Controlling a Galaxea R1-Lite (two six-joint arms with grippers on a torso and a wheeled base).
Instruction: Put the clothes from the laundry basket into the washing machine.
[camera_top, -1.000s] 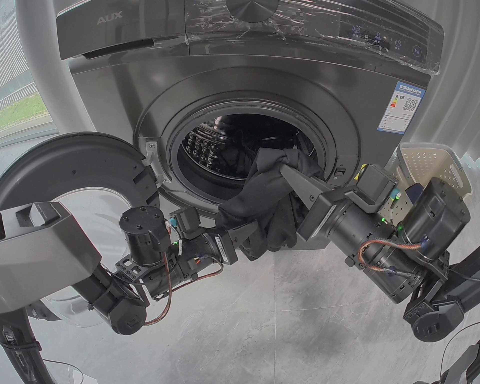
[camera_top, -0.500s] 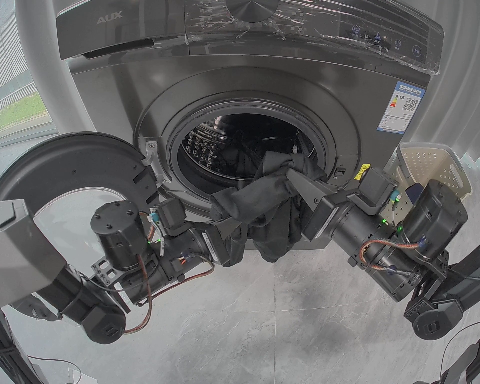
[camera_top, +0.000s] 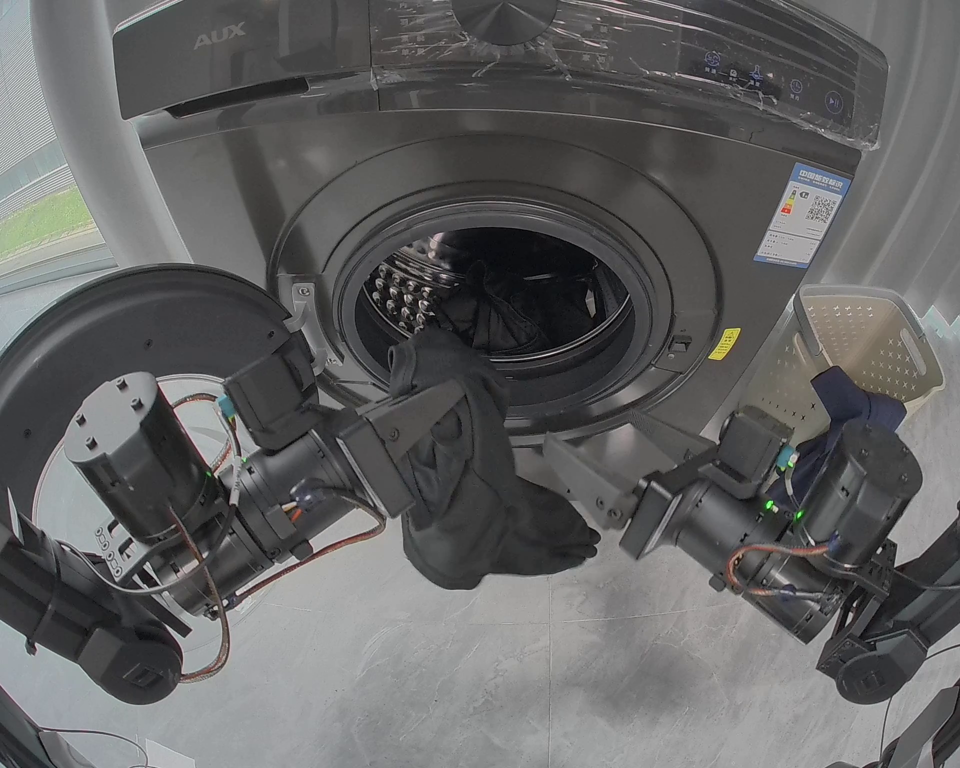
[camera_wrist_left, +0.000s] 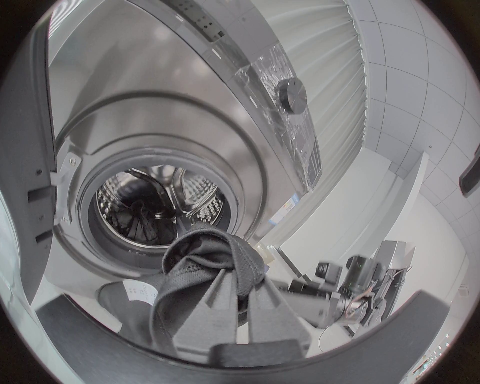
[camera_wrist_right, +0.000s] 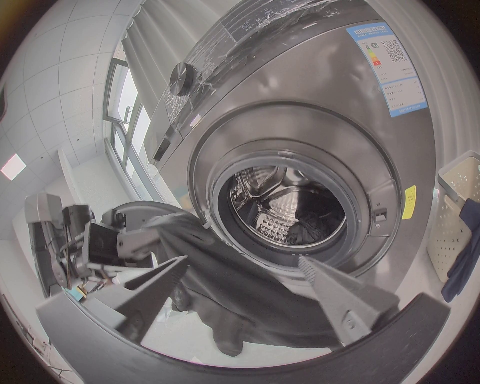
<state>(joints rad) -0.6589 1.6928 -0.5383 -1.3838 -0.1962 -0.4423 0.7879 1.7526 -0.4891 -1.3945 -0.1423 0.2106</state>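
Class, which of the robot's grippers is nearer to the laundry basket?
Right. The right gripper is open below the drum opening, toward the laundry basket; the left gripper, shut on the black garment, is farther off, by the open door.

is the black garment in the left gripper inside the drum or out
Out: the black garment hangs from the left gripper, outside the washing machine opening.

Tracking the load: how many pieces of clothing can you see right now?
3. A black garment hangs from the left gripper outside the drum; a dark heap lies inside it, possibly more than one piece; a navy garment drapes over the laundry basket rim.
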